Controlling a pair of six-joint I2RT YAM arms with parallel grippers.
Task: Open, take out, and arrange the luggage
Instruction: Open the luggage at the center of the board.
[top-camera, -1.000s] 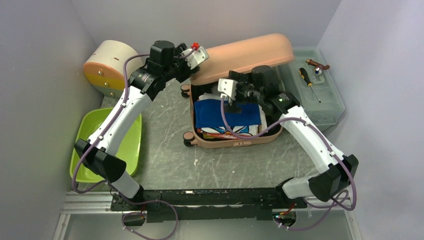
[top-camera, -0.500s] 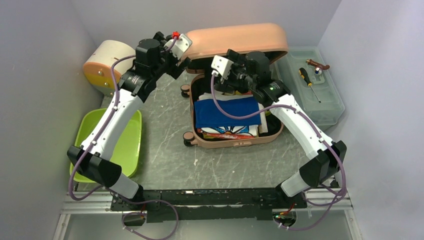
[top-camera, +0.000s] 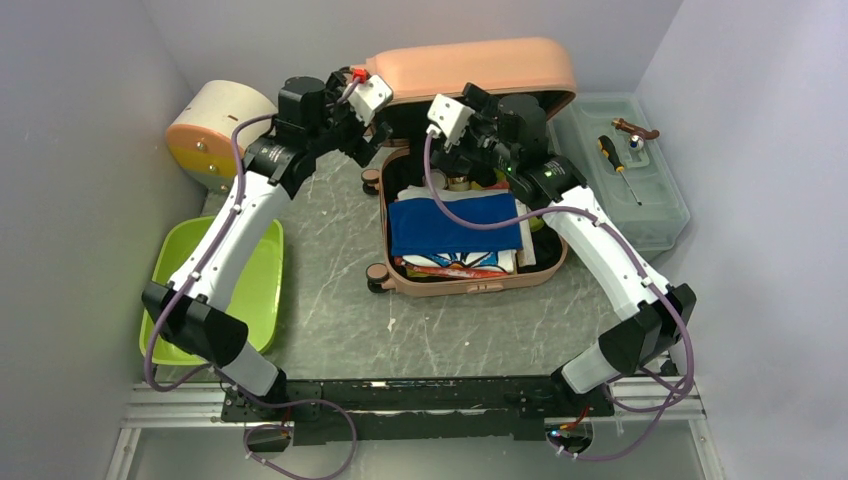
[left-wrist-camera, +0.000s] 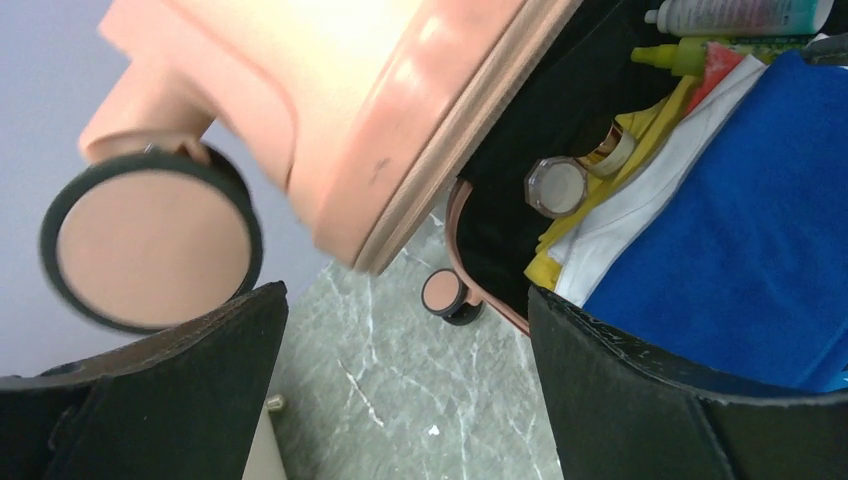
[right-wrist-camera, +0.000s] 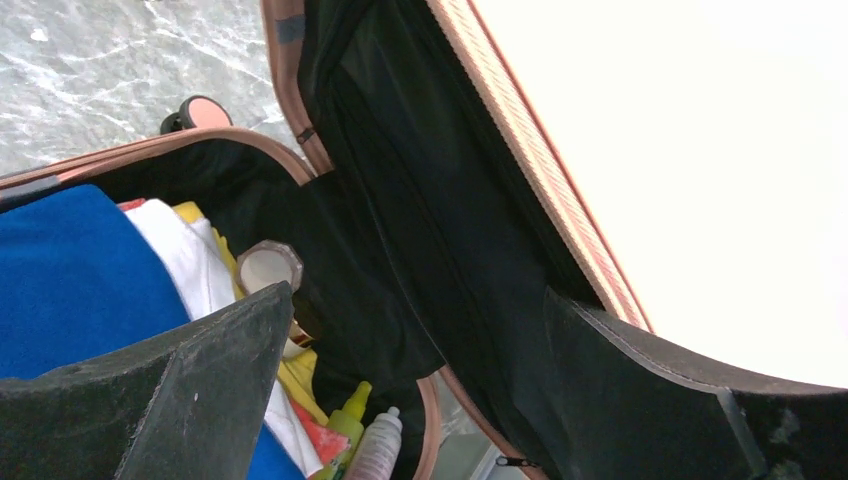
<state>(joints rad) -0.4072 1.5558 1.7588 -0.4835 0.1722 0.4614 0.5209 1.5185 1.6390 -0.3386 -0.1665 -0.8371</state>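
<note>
Now luggage (top-camera: 470, 75) lid raised; left claw (left-wrist-camera: 400, 300) open beside lid edge, right claw (right-wrist-camera: 418, 295) open facing lining.

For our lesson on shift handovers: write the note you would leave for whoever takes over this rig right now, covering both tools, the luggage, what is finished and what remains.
Luggage: lid partly raised, contents packed inside.
Left tool: open, holding nothing, beside the lid's edge.
Right tool: open, holding nothing, over the far end of the open case.
Done: lid partly raised.
Left: finish opening, take out the blue folded cloth, bottles and jar, then arrange them.
</note>
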